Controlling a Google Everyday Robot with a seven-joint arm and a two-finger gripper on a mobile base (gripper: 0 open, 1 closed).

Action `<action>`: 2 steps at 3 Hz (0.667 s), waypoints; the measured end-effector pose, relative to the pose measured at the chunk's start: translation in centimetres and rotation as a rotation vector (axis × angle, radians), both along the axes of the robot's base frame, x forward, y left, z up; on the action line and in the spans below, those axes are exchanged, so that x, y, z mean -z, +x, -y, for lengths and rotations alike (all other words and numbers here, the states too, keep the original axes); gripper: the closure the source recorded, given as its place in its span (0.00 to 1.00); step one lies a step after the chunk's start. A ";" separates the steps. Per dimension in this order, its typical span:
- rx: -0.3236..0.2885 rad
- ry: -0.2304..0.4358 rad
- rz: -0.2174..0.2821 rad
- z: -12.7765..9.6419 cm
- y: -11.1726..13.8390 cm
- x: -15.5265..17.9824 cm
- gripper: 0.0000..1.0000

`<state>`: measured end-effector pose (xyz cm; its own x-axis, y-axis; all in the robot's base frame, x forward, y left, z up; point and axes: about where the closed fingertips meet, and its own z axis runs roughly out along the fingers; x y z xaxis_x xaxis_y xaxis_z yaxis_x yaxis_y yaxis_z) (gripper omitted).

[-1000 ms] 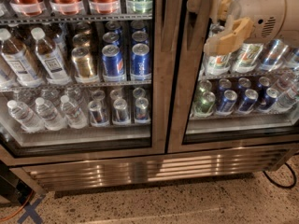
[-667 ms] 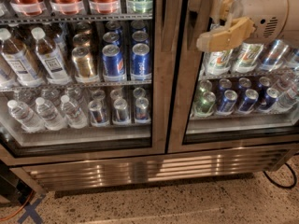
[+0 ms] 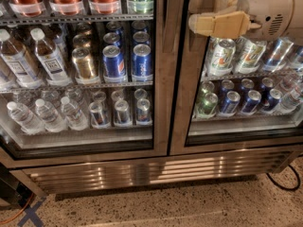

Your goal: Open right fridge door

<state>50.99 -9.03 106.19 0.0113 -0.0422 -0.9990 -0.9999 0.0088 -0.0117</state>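
The right fridge door (image 3: 236,74) is seen shut at the right of the view, one of two glass doors beside the left door (image 3: 80,70). Behind its pane, two green-and-white cans (image 3: 220,56) are counted above a front row of one green and three blue cans (image 3: 251,101). The gripper (image 3: 196,17) is held at this door's upper left frame; it is partly open. Since the earlier frame it has been closing, with hardly any shift.
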 end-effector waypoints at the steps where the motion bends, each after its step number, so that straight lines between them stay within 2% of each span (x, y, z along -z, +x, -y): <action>1: 0.000 0.000 0.000 0.4 0.7 0.0 0.89; 2: 0.000 0.000 0.000 0.5 0.8 0.0 1.00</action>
